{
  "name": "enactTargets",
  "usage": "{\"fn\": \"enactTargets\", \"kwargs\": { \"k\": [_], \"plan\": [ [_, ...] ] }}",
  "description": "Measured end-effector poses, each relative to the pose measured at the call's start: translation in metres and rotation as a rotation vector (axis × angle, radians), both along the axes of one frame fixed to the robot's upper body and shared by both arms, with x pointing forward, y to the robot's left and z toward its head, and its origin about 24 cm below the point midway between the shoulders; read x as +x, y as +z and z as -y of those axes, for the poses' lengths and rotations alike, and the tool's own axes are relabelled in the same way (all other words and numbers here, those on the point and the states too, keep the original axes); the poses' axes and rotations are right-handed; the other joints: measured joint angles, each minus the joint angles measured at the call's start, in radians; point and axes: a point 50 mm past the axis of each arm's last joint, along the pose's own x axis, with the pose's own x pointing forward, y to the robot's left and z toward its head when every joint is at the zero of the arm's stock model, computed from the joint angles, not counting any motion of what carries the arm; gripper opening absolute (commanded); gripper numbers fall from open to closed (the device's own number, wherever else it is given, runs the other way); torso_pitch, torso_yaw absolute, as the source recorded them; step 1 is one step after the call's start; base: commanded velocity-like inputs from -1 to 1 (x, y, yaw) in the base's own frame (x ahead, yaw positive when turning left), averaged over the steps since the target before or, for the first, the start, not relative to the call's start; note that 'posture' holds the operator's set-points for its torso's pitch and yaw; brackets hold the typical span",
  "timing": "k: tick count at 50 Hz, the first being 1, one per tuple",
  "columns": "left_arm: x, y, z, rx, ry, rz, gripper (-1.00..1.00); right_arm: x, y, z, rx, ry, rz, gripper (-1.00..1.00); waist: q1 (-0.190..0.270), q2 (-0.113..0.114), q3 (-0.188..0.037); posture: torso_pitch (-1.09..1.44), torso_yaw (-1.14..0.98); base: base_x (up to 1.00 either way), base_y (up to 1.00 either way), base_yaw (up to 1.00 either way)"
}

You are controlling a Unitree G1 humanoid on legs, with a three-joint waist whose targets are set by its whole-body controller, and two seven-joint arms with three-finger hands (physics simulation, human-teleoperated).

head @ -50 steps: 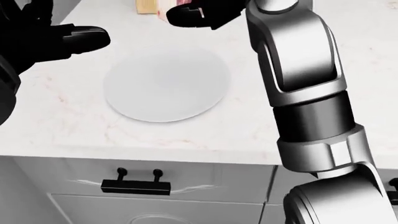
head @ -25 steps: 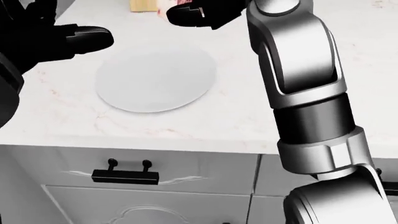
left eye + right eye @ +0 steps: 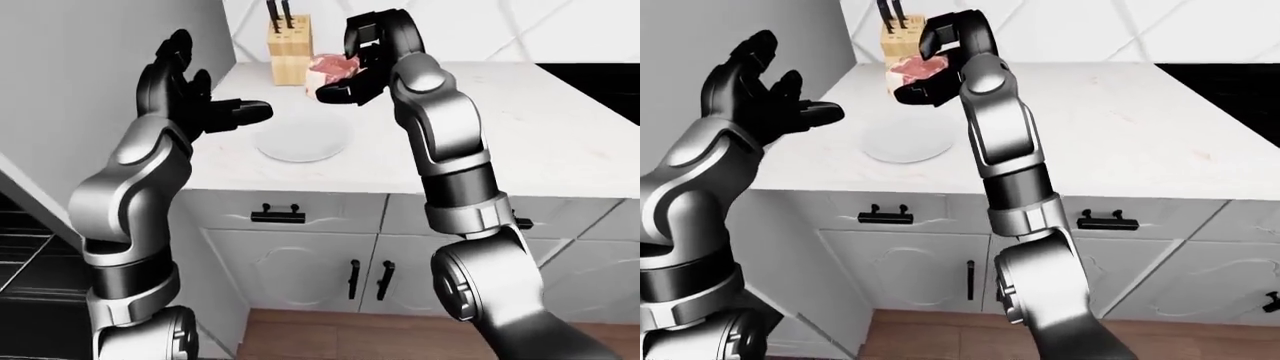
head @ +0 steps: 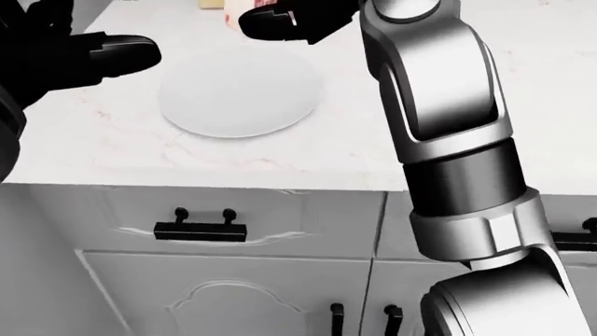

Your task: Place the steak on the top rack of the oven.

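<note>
gripping the steak (image 3: pixel 332 67), right hand (image 3: pixel 362 64) fingers hover above the plate (image 3: pixel 302 140).

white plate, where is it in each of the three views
Left-eye view: white plate on the counter, upper middle, below the right robot hand holding the steak.
Head view: upper left of centre, filling much of the counter.
Right-eye view: left of centre.
Shared landmark: the black drawer handle below the plate.

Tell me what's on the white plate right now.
Nothing shows on the plate; its bare white face is visible. The steak is lifted above it, gripped in the right hand. The counter beneath the plate is covered.
</note>
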Motion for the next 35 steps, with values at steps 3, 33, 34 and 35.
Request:
{"fn": "enactTargets", "kwargs": {
  "k": [3, 33, 34, 35],
  "plan": [
    [-0.001, 0.003, 0.001, 0.002, -0.002, 0.01, 1.0, 0.0, 0.0, 0.001, 0.002, 0.0, 0.005, -1.0, -0.003, -0.042, -0.006, 0.0, 0.0, -0.18, -0.09, 0.0],
    [0.001, -0.003, 0.002, 0.001, -0.013, -0.008, 1.0, 0.0, -0.011, 0.004, 0.003, -0.011, -0.019, -1.0, 0.005, 0.011, 0.04, 0.0, 0.0, -0.05, -0.03, 0.0],
    [0.001, -0.002, 0.002, 0.001, -0.013, -0.006, 1.0, 0.0, -0.011, 0.005, 0.003, -0.013, -0.017, -1.0, 0.005, 0.012, 0.038, 0.0, 0.0, 0.0, 0.0, 0.0],
    [0.0, -0.001, 0.003, 0.001, -0.014, -0.002, 1.0, 0.0, -0.011, 0.005, 0.003, -0.014, -0.015, -1.0, 0.005, 0.013, 0.037, 0.0, 0.0, 0.0, 0.0, 0.0]
  ]
}}
